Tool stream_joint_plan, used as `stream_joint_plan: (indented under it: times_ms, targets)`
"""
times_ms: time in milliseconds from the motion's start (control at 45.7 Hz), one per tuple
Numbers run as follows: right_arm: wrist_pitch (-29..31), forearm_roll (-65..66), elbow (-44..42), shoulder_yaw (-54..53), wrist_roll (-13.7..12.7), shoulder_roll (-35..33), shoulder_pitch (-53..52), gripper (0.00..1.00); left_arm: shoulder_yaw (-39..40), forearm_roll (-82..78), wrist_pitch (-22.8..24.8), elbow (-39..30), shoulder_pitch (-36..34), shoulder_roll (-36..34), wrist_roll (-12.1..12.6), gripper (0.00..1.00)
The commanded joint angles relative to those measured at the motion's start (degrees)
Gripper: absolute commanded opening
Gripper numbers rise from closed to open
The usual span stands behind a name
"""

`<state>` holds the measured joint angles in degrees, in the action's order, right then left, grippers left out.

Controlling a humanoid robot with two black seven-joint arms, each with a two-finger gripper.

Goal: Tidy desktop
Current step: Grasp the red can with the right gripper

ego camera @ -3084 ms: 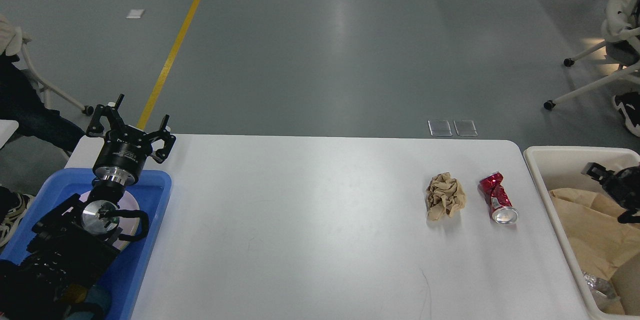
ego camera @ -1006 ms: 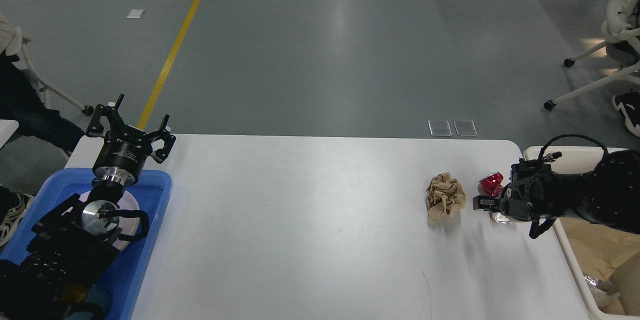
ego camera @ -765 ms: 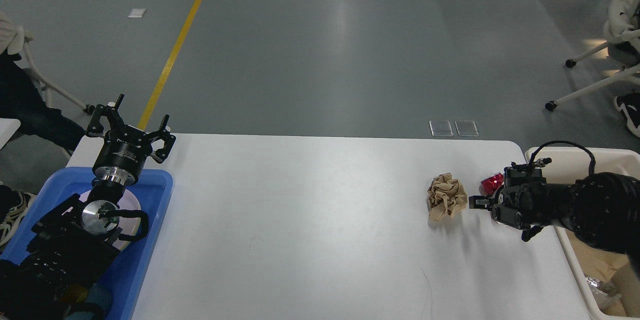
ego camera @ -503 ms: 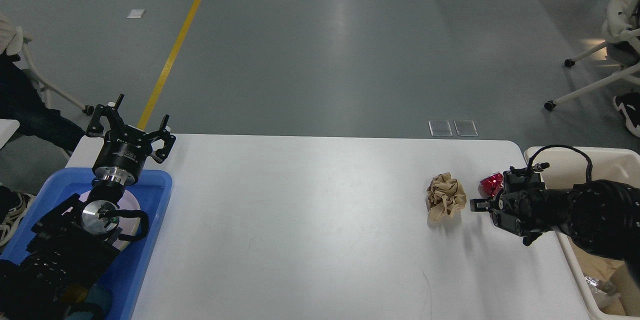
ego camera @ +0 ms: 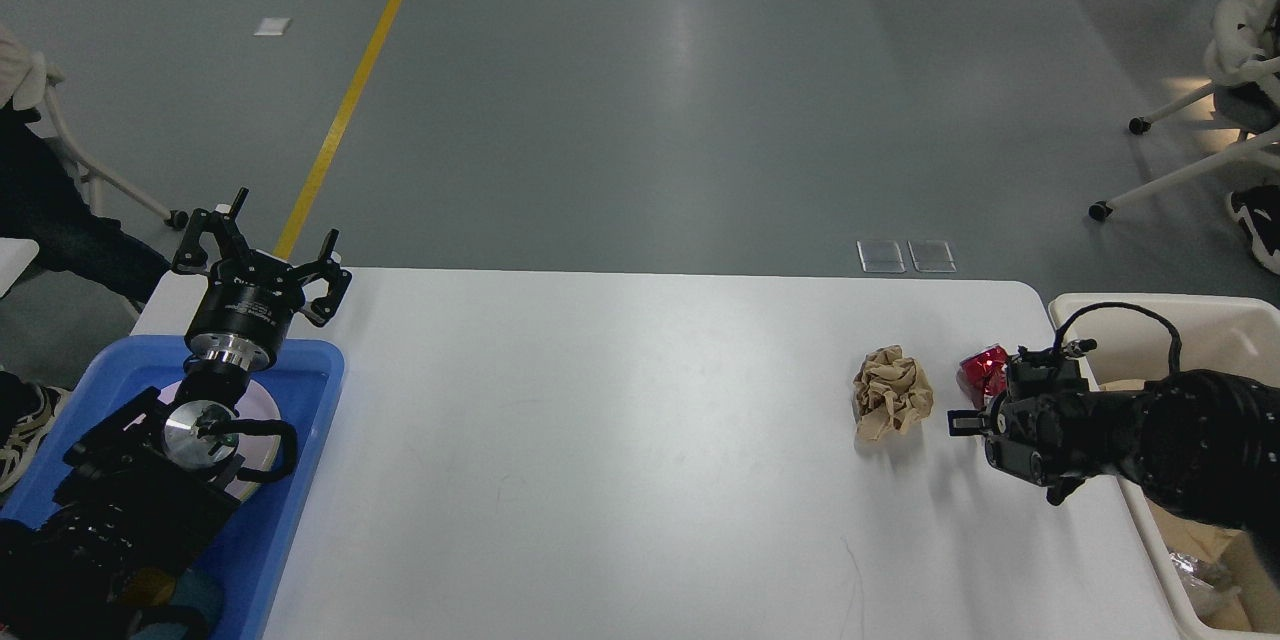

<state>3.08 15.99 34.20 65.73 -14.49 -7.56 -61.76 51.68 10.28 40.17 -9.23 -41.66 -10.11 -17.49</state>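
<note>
A: How far along was it?
B: Partway, I judged. A paper wad (ego camera: 891, 405) and red can (ego camera: 983, 373) lay at the desktop's (ego camera: 600, 440) three o'clock.
A: Grippers?
B: Left (ego camera: 262, 248) spread open over the tray (ego camera: 300, 390); right (ego camera: 985, 412) at the can, grip unclear. Bin (ego camera: 1100, 320) held scraps.

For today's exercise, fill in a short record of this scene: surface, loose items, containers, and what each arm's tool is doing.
surface: white desktop
loose items: paper ball; red can, partly hidden by the right arm
containers: blue tray at left; cream bin at right, holding brown paper
left tool: open, empty, above the tray's far edge
right tool: at the can; fingers too dark to tell open or shut
</note>
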Motion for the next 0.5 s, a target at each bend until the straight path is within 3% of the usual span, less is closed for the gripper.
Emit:
stream_joint_plan:
  times_ms: [0, 131, 481]
  targets:
    - [0.1, -0.3, 0.1, -0.2, 0.0, 0.0, 0.4, 0.23, 0.0, 0.0, 0.0, 0.0, 0.0, 0.0, 0.0, 0.97]
    - [0.2, -0.3, 0.2, -0.3, 0.0, 0.0, 0.2, 0.04, 0.0, 0.0, 0.0, 0.0, 0.0, 0.0, 0.0, 0.97]
    - [0.9, -0.4, 5.4, -2.2, -0.1, -0.9, -5.8, 0.0, 0.0, 0.0, 0.0, 0.0, 0.0, 0.0, 0.0, 0.97]
